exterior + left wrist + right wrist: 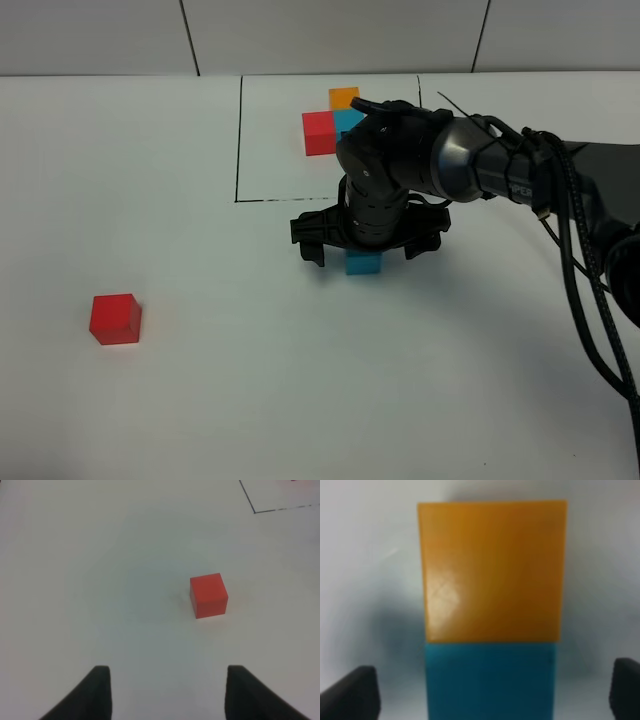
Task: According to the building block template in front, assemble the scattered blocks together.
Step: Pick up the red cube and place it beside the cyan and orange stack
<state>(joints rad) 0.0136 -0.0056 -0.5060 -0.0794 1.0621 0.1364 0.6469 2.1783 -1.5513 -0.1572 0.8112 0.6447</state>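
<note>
1. Right wrist view: two of the scattered blocks, the orange block [492,570] and the blue block [490,680], sit face to face on the white table [370,555], touching along one straight seam.
2. The right pincer [490,695] straddles the blue block. Its dark fingers [350,695] stand wide apart, clear of the block's sides, clamping nothing.
3. Exterior high view: the blue block shows beneath the right pincer, just outside the near edge of the black drawn rectangle [238,140]. The arm [470,165] hides the orange block.
4. The red block [115,318] lies alone on the left of the table, well apart from the other two.
5. Left wrist view: the red block lies ahead of the left pincer [167,695], whose fingers are spread and empty.
6. The building block template [335,120], joined orange, red and blue cubes, rests inside the rectangle at the far side, its blue cube partly covered by the arm.
</note>
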